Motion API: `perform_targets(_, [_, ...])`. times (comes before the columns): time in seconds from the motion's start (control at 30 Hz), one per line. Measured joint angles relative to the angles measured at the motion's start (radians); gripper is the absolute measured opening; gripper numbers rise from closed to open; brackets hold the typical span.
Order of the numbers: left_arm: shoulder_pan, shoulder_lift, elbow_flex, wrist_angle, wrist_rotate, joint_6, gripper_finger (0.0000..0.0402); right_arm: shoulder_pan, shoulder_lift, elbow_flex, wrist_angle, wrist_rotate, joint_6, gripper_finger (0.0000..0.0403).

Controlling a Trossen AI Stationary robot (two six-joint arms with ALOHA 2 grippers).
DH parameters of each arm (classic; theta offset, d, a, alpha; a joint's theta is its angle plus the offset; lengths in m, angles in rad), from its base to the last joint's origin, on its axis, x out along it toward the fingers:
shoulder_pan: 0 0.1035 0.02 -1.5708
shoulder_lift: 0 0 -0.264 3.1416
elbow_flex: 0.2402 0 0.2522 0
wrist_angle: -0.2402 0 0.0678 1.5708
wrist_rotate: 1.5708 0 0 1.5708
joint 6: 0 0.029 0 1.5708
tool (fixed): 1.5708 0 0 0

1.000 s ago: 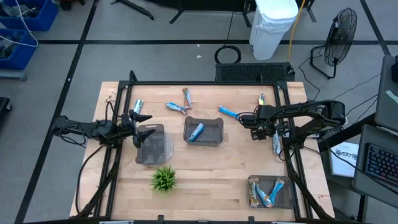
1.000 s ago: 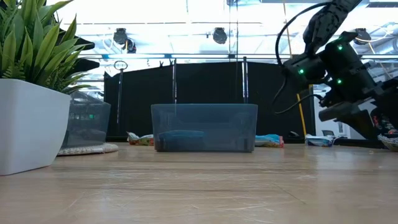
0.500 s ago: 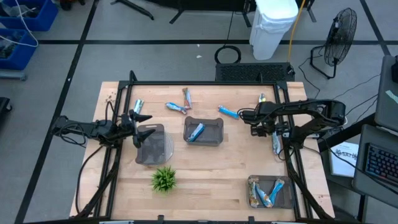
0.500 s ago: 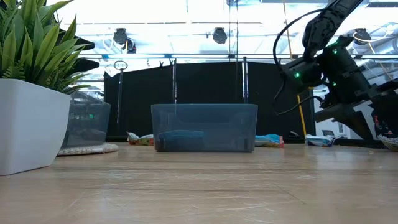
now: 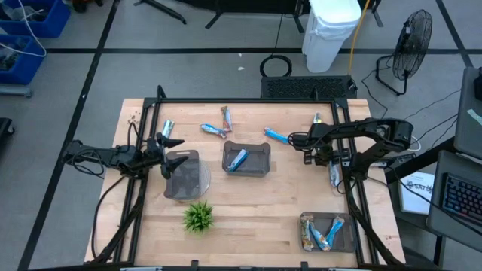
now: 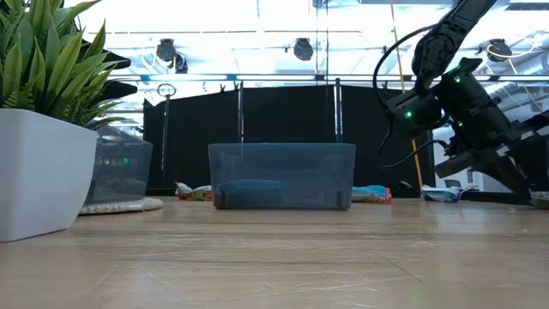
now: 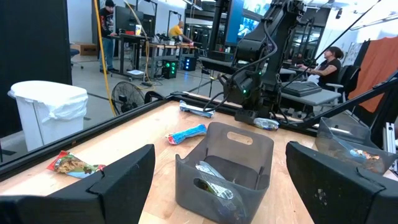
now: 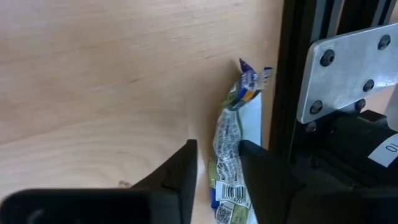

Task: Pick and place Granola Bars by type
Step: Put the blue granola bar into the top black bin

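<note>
In the right wrist view, the silver-grey granola bar (image 8: 233, 155) is cut off by the picture's edge, its end hidden between the right claw (image 8: 217, 171) fingers. Across the surface, the middle tray (image 6: 282, 176) blurs the bar (image 6: 249, 186) inside it. Wrapper print is too small to read from above.

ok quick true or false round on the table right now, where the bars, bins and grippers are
1. A blue bar lies in the middle bin. True.
2. The right gripper is at a bar lying beside the table's black frame. True.
3. The plant stands in the corner bin. False: that bin holds bars; the plant stands on the table.
4. The left gripper holds a bar. False: it is open and holds nothing.
5. Loose bars lie along the far side of the table. True.
</note>
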State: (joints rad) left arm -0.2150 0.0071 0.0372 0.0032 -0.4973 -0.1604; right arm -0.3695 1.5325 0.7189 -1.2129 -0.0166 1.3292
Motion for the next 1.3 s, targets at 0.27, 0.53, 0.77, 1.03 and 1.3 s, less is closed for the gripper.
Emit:
perform_targets(0.27, [0.000,0.000,0.000,0.000,0.000,0.000,0.0361,0.000,0.000,0.000,0.001,0.011,0.024,0.0012])
perform_targets(0.53, [0.000,0.000,0.000,0.000,0.000,0.000,0.0361,0.003,0.002,0.003,0.077,-0.037,-0.006,0.0002])
perform_targets(0.77, [0.000,0.000,0.000,0.000,0.000,0.000,0.0361,0.026,-0.006,0.100,0.080,-0.009,-0.040,0.0001])
perform_targets(1.03, [0.000,0.000,0.000,0.000,0.000,0.000,0.0361,0.032,-0.007,0.123,0.043,-0.005,-0.063,0.0000])
perform_targets(1.3, [0.000,0.000,0.000,0.000,0.000,0.000,0.0361,0.052,-0.007,0.215,-0.058,-0.012,-0.114,0.0000])
